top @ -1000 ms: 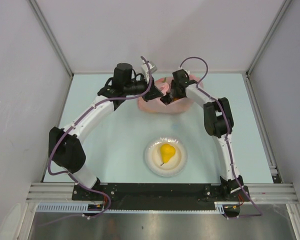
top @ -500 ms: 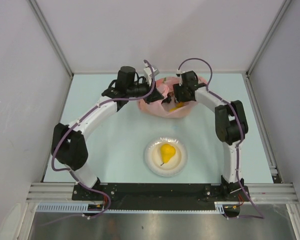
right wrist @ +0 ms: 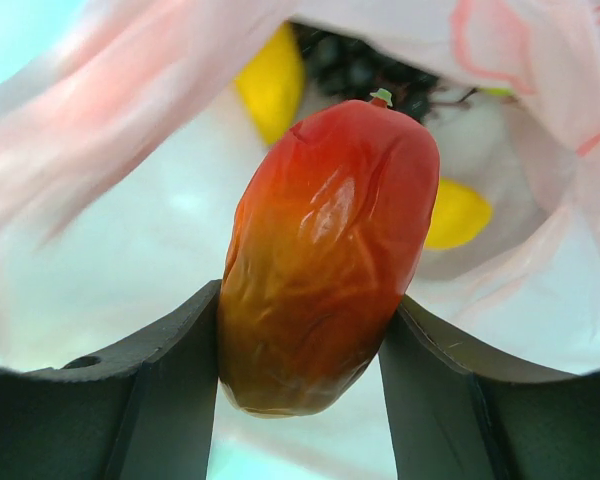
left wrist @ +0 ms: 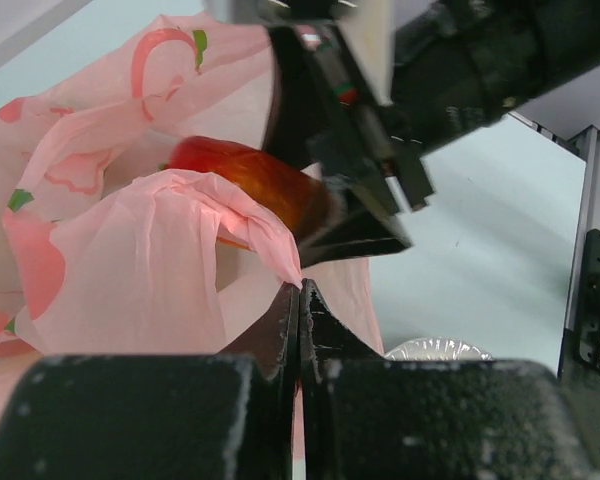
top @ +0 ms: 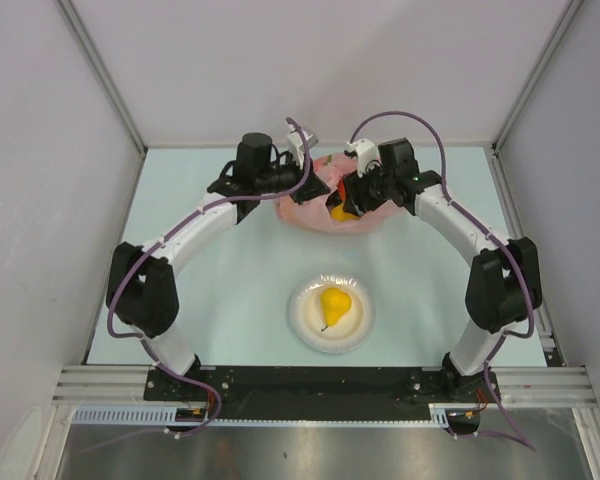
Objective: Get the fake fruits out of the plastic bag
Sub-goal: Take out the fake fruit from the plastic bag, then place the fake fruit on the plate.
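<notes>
The right gripper (right wrist: pixel 305 350) has its jaws partway open and clamped on a red-orange fruit (right wrist: pixel 325 230), gripping its lower half from both sides while the stem end points deeper into the plastic bag (left wrist: pixel 130 270). The fruit sits in the mouth of the bag, with pink film draped above and beside it. The left gripper (left wrist: pixel 299 310) is fully closed on a fold of the bag's rim, pinching the film at the left edge of the mouth. Deeper inside the bag lie two yellow pieces (right wrist: pixel 272 80) and a dark grape bunch (right wrist: pixel 350 60). Outside the bag, on its near side and apart from it, a white plate (top: pixel 302 325) carries a yellow pear (top: pixel 334 303). The step in hand looks like drawing the held fruit out of the bag. To do it well, the right arm should back straight out through the mouth and rise a little, so that the glossy fruit does not drag the film along. The left gripper's pinch should hold the rim firm and low, anchoring the bag as the fruit leaves. The grip sits low on a smooth, tapering body, so a slow pull is safer than a quick one. Once clear of the bag, the fruit can go down beside the pear.
</notes>
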`<state>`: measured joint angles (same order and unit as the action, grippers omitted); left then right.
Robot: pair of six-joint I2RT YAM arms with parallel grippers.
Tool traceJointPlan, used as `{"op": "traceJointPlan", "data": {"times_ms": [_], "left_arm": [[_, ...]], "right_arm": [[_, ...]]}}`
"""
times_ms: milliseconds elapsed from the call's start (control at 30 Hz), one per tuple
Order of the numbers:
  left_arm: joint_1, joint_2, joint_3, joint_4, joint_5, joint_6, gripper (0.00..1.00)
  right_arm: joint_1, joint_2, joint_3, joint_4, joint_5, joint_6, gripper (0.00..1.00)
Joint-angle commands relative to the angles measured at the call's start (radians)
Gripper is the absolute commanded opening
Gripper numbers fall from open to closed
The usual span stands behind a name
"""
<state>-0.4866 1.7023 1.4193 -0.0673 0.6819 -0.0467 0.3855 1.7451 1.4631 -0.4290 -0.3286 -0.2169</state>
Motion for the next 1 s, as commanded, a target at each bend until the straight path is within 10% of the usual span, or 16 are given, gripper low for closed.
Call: {"op": "traceJointPlan", "data": {"times_ms": [0,300,967], "left_arm": [[0.000,-0.020,-0.022,0.047,-0.022,-0.028,0.00],[0.005,-0.043,-0.031,0.064,-0.044,-0.068,0.00],[-0.018,-0.116,-0.069,0.012,-0.051,-0.042,0.00]], "right_arm": [[0.033,-0.172,-0.024,-0.112,-0.110,-0.176,0.06],[0.124,-0.394,-0.279,-0.402,-0.165,-0.441,0.07],[0.283,-0.147,-0.405,-0.191,-0.139,-0.325,0.20]]}}
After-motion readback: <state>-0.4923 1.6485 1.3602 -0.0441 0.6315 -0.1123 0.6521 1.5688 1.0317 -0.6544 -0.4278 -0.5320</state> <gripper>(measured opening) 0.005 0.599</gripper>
